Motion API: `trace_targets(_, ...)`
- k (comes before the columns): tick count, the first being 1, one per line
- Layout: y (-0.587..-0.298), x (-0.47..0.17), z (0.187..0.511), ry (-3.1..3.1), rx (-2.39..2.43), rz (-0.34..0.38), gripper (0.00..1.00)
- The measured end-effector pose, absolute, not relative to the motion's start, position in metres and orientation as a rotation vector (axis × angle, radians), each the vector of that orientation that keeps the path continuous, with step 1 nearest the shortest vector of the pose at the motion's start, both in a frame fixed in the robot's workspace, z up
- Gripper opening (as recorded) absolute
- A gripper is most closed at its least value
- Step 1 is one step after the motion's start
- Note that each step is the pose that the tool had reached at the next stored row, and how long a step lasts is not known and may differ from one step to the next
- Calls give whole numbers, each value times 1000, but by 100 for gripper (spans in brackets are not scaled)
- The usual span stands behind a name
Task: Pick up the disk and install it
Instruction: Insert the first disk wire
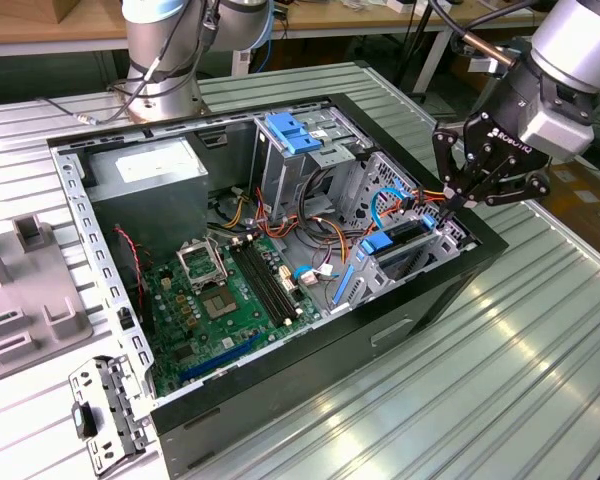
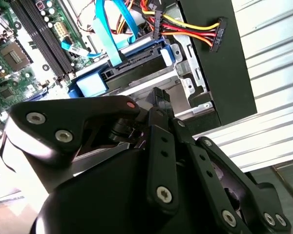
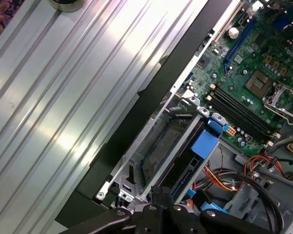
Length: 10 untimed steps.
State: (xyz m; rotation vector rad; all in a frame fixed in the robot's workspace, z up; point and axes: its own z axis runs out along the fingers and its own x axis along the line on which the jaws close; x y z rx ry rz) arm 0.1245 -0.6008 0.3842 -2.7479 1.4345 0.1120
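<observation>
- At the exterior view's left lies the grey power-supply box [image 1: 145,165], upper left inside the open computer case [image 1: 450,285]; it is not my concern.
- Below it, lower left of centre, is the green motherboard [image 1: 225,300], a crowd of small parts that I judge easy to damage.
- At upper centre stands a cage with a bare blue bracket [image 1: 293,132] on top, with no drive in it.
- Right of centre is the disk [image 1: 405,238], lying in the drive bay at the case's near-right corner, its blue rail end [image 1: 377,243] facing the board. In the first wrist view it shows as a dark slab [image 3: 178,146] between metal bay walls, low in the middle of the frame, with a blue tab [image 3: 204,143] at its inner end.
- My gripper [image 1: 458,198] hangs at the right of the exterior view, just above the bay's outer end, fingertips pressed together with nothing between them. In the second wrist view the tips [image 2: 158,100] sit just beside the bay's metal frame [image 2: 185,80]; I cannot tell whether they touch it.
- Red, yellow and black power leads [image 2: 193,27] run close by, upper right of the second wrist view.
- My judgement of the disk: stiff, dense for its size, smooth metal faces that could slip, and sensitive to knocks. The plastic side rails or long edges look the best places to hold, keeping clear of the connector end.
</observation>
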Motion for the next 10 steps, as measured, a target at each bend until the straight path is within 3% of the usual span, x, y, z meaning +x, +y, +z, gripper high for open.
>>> trace_targets(10,-601,125,384,1325,-2806,114,11)
